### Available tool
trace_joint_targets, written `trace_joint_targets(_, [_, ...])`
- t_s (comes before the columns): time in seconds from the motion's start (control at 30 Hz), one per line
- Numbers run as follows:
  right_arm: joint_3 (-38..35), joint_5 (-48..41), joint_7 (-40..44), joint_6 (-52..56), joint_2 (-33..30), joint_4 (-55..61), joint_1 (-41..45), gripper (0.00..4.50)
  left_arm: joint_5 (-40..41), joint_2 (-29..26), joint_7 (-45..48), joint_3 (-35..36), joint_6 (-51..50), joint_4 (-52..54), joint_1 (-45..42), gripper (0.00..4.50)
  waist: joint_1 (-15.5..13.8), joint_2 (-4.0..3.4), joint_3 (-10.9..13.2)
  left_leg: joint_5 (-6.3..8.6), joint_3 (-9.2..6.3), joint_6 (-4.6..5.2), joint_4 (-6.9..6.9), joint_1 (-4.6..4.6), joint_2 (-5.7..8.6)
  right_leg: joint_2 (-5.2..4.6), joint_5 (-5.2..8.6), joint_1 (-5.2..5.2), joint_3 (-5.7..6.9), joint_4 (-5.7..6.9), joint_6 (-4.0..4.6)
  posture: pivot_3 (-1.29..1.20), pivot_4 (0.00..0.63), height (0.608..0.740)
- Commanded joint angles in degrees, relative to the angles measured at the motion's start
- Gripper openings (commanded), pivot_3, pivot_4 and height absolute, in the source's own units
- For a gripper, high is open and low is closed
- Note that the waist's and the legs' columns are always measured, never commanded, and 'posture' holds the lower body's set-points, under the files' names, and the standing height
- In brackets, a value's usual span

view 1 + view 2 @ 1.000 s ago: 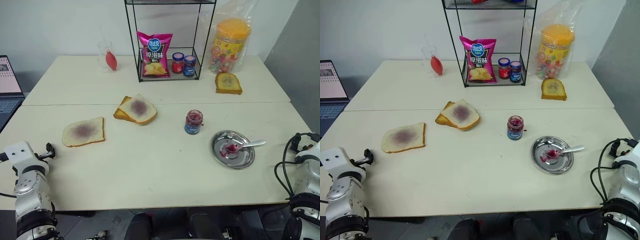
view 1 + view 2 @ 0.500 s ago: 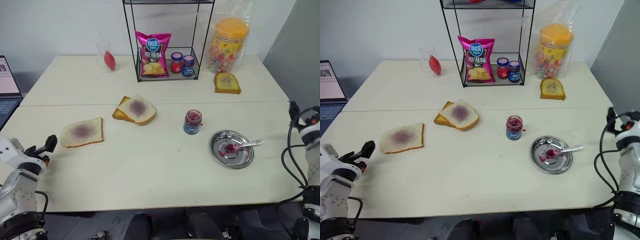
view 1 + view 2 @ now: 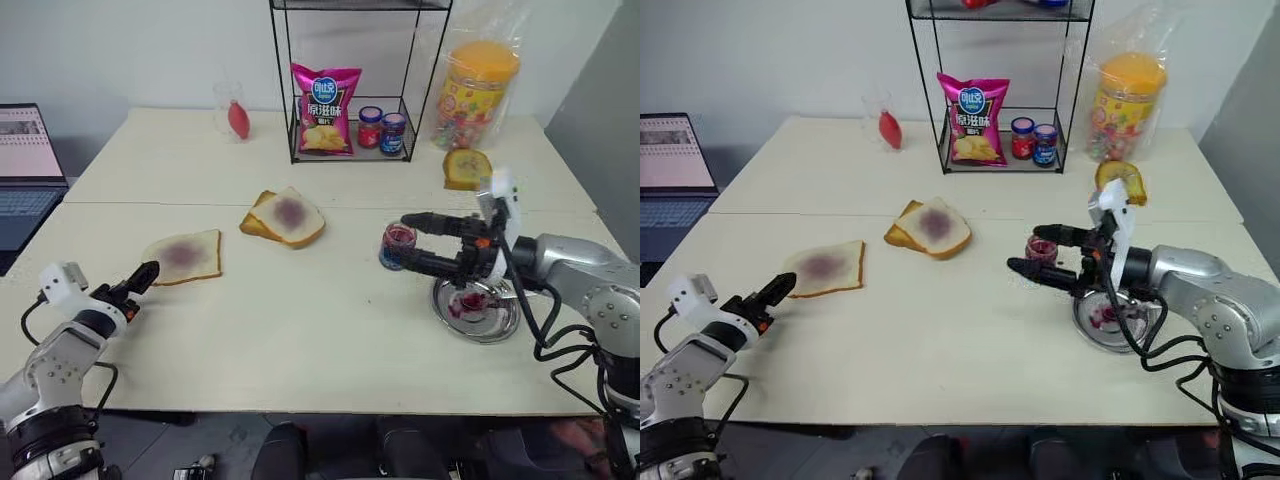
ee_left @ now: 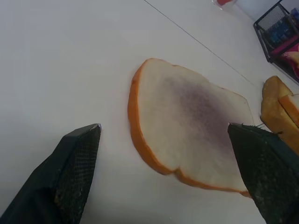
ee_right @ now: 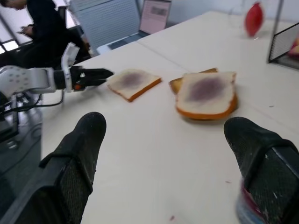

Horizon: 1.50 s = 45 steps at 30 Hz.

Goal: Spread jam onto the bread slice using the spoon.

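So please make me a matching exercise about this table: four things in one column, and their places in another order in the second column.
Things:
1. bread slice
2. jam jar
3. spoon
4. chips bag

Places:
A. inside the wire rack
B. on the metal plate
C. just ahead of the left gripper
D. beside the right gripper, near its fingertips

Pairs: 1-C, 2-D, 3-B, 4-A
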State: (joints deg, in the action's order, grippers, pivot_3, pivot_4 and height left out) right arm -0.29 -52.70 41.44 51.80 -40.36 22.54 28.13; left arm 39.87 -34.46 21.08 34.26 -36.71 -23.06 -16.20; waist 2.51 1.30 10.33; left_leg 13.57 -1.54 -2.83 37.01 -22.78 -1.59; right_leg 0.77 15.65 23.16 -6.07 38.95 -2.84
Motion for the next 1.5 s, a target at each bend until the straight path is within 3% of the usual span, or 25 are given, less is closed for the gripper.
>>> trace_joint_targets(0.03, [2.4, 0.7, 1.6, -0.1, 1.6, 1.3, 0.1, 4.45, -5.0, 0.1, -0.6, -3.6, 0.9, -8.4, -1.8, 4.5, 0.0, -0.24, -0.1, -0.01, -0.01, 0.01, -0.01, 0.0, -0.02, 0.02, 0.0, 0.01, 0.02, 0.01, 0.01, 0.0, 0.15, 0.74])
trace_joint_targets(0.1, [3.3, 1.6, 1.6, -0.6, 2.6, 0.9, -0.1, 4.45, -6.2, -0.3, 0.6, -4.4, 1.8, -10.6, -3.4, 4.5, 0.1, -0.44, -0.3, -0.02, -0.04, 0.03, -0.03, 0.01, -0.05, 0.06, -0.01, 0.02, 0.06, 0.05, 0.02, 0.0, 0.15, 0.74])
trace_joint_targets(0.2, [3.6, 2.5, 1.8, -0.8, 3.4, 0.4, -0.3, 4.5, -7.6, -0.9, 1.9, -5.2, 2.7, -13.3, -5.3, 4.1, 0.1, -0.59, -0.3, -0.03, -0.07, 0.04, -0.05, 0.0, -0.06, 0.07, -0.01, 0.03, 0.11, 0.05, 0.02, 0.0, 0.15, 0.74])
trace_joint_targets(0.27, [3.5, 3.1, 1.6, -1.0, 3.9, 0.5, -0.5, 4.5, -8.3, -1.2, 2.9, -5.3, 3.3, -14.4, -6.1, 3.52, 0.0, -0.6, -0.3, -0.03, -0.1, 0.04, -0.04, -0.01, -0.06, 0.07, -0.01, 0.02, 0.13, 0.05, 0.03, 0.0, 0.15, 0.74])
trace_joint_targets(0.87, [2.2, 4.8, -0.7, -1.7, 7.4, 0.9, -0.9, 4.5, -15.1, -2.5, 7.5, -8.7, 8.3, -17.4, -8.9, 0.1, -0.5, -0.59, -0.4, -0.03, -0.15, 0.04, -0.05, -0.08, -0.05, 0.04, 0.0, 0.03, 0.2, 0.0, 0.04, 0.0, 0.15, 0.74])
trace_joint_targets(1.0, [2.1, 5.2, -0.7, -2.1, 7.9, 0.5, -1.1, 4.5, -15.7, -4.3, 8.5, -9.4, 8.6, -14.6, -9.0, 0.02, -0.5, -0.57, -0.3, -0.03, -0.17, 0.04, -0.04, -0.1, -0.05, 0.04, 0.0, 0.03, 0.21, 0.0, 0.04, 0.0, 0.15, 0.74])
trace_joint_targets(1.2, [1.2, 6.6, 0.6, -3.4, 6.6, -0.3, -2.6, 4.5, -17.1, -12.1, 21.7, -17.3, 7.5, 2.4, -4.3, 0.02, -0.5, 0.12, 0.1, -0.02, -0.23, 0.02, -0.09, -0.24, -0.11, 0.04, 0.05, 0.12, 0.3, -0.09, 0.12, 0.0, 0.15, 0.74])
trace_joint_targets(1.5, [-3.3, 2.5, 2.8, 0.2, 1.8, 1.9, -5.9, 4.5, -6.5, -22.4, 39.9, -22.7, -5.4, 24.2, -12.6, 0.02, -0.7, 0.42, 0.2, -0.01, -0.49, -0.01, -0.07, -1.18, -0.04, -0.06, 0.04, 0.85, 0.57, -0.17, 0.27, 0.0, 0.15, 0.74])
